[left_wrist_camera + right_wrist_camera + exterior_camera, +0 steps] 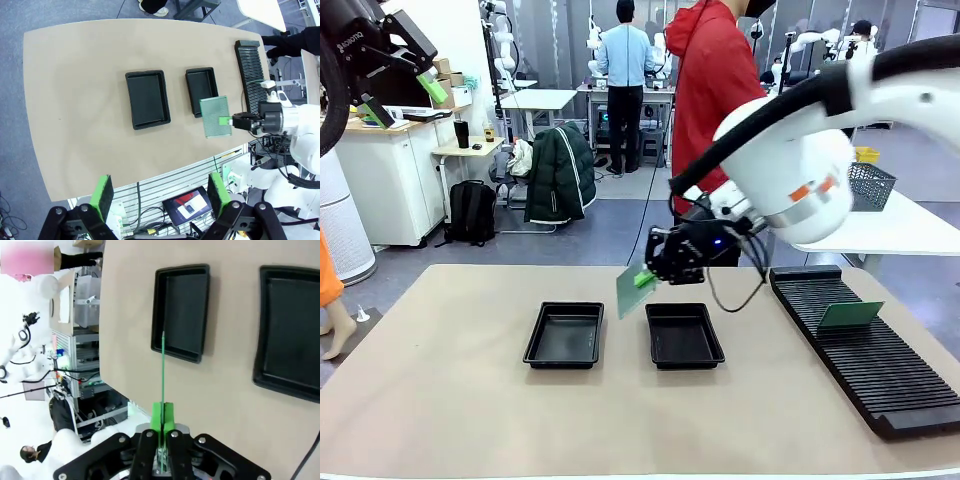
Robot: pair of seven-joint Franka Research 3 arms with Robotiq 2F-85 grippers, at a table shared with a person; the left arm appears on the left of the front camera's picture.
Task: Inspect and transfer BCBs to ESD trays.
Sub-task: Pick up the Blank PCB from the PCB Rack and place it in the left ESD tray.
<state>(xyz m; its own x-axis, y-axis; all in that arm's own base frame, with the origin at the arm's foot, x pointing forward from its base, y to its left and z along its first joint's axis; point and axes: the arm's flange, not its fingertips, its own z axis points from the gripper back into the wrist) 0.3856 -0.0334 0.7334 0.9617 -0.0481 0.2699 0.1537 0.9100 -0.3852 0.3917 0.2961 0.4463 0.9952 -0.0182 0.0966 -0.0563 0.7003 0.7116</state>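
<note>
Right gripper (646, 277) pinches thin green rectangular circuit board (632, 291) by its edge at frame centre; best level it over the shallow black plastic tray (684, 336) lower left before release.

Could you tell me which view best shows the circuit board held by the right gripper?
The left wrist view: the board faces it almost flat, whole grid visible. The front view shows it tilted; the right wrist view sees it edge-on, a thin line.

The board (212, 114) is green with a fine grid; both trays (564, 335) black; the rack (880, 370) black, ribbed; counter (440, 400) beige.
</note>
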